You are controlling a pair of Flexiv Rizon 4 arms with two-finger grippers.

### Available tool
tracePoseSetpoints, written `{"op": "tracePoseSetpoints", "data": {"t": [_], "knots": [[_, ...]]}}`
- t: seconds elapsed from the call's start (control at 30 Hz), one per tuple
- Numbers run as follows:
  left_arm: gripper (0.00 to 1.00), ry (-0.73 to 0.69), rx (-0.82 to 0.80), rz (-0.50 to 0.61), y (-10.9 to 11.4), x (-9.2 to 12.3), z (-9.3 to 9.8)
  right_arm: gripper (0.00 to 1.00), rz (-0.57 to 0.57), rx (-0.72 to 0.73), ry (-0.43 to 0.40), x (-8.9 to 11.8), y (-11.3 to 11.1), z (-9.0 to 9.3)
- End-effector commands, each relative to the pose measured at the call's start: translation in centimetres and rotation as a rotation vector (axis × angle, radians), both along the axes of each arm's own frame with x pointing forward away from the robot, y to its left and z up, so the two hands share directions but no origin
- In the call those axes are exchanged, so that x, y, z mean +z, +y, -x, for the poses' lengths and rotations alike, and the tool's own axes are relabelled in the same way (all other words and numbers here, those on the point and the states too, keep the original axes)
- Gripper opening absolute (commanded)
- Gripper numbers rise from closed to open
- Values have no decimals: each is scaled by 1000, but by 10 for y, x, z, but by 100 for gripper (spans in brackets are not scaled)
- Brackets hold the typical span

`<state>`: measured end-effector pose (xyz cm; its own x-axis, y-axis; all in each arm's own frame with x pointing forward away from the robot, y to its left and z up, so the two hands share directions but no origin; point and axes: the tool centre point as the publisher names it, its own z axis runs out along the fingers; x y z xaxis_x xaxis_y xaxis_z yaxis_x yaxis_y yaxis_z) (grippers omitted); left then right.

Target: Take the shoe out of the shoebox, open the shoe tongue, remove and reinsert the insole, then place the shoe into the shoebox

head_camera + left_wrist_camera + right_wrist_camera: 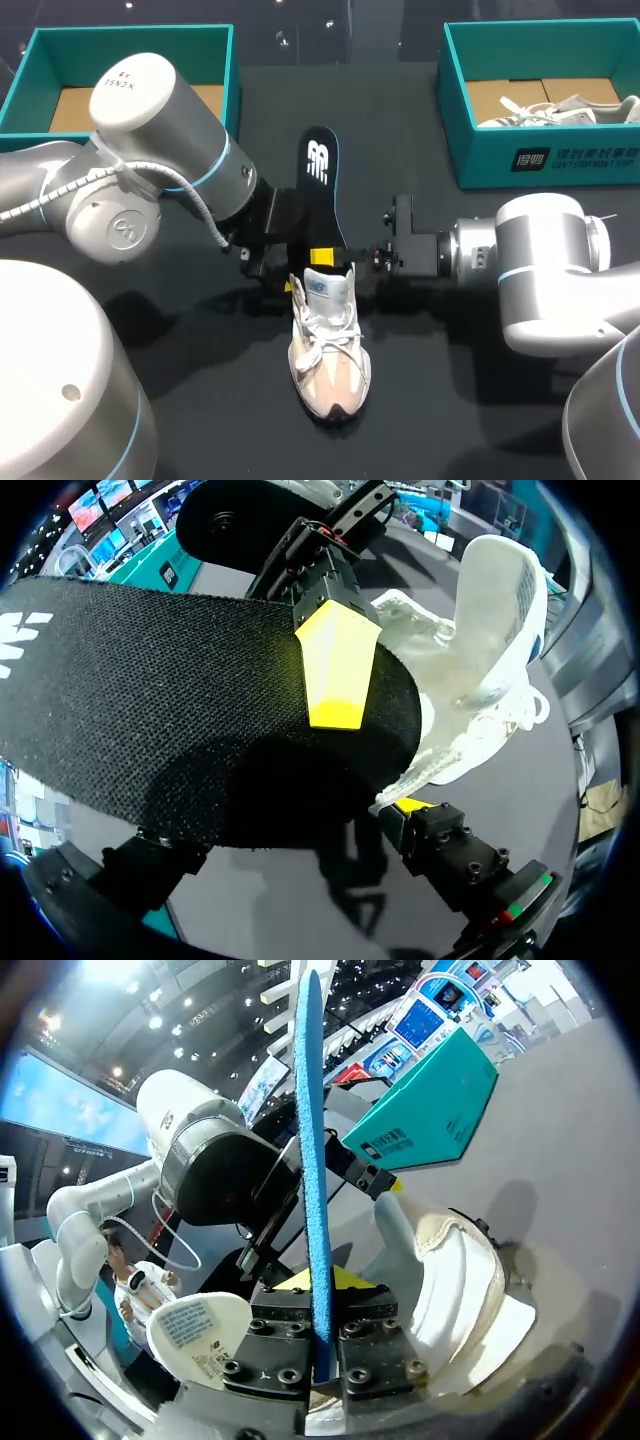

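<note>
Pinching the black insole [320,185] flat between both fingers of the right gripper [318,1305], closed firmly on its lower part, and holding it upright with the logo end highest and the bottom end down at the heel opening of the shoe [330,350]. Holding the left gripper [290,830] spread wide just beside the heel, grasping nothing, with one yellow fingertip [410,805] touching the collar's edge and the other hidden behind the insole. Resting the pale shoe sole-down on the dark table [450,400] between the two arms, toe pointing toward the robot, tongue standing up. Showing a teal shoebox [130,38] at the far left corner and a second shoebox [455,110], containing a spare shoe [560,108], at the far right.
</note>
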<state>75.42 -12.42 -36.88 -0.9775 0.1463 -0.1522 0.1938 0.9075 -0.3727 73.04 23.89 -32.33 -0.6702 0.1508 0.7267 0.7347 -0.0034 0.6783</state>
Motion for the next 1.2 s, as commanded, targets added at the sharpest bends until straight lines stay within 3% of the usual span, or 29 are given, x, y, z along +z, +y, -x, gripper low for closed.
{"op": "tracePoseSetpoints", "data": {"t": [0.03,0.43,0.63,0.87,1.03,1.2], "knots": [[100,0,-1,0,-1,0,0,0,-1,26,12,-3,-1,-6],[100,0,-1,0,-1,0,0,0,-22,29,64,-21,-8,9],[100,0,-1,0,-1,0,0,0,-5,25,71,-20,-7,18],[100,0,-1,0,-1,0,0,0,17,19,53,-15,-3,12],[100,0,-1,0,-1,0,0,22,29,22,36,-11,-1,7],[100,0,-1,0,-1,0,0,29,32,28,29,-10,-1,3]]}}
